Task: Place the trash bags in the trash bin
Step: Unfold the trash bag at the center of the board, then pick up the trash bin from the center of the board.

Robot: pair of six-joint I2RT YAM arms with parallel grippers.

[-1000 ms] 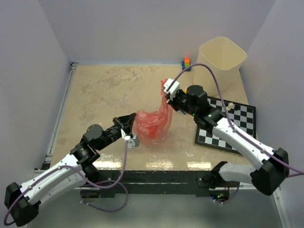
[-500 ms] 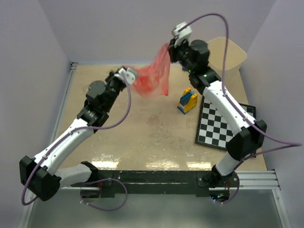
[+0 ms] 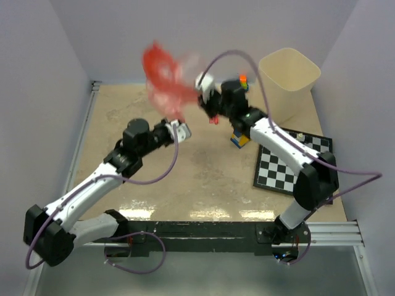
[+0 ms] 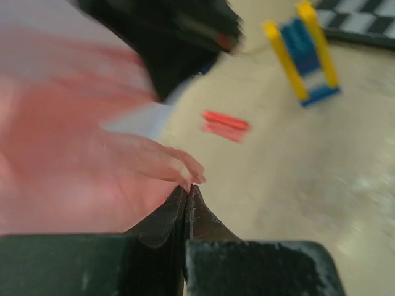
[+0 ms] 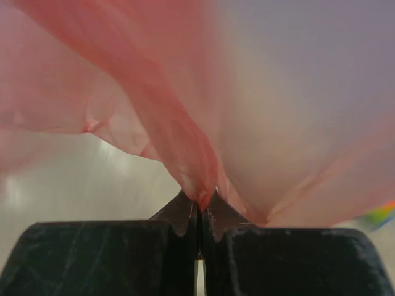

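Since left end effector (image 4: 188,191) and right end effector (image 5: 199,200) each pinch an edge of the sack (image 3: 163,74), it's spread mid-air, blurred, likely to open it. Well apart from bin (image 3: 290,92). Strip (image 4: 225,125) lies on tabletop (image 3: 123,105).

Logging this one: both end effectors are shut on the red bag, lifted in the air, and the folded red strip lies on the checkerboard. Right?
Not the last part. The left wrist view shows the folded red strip on the table itself, near the yellow-and-blue block, off the checkerboard. The rest holds.
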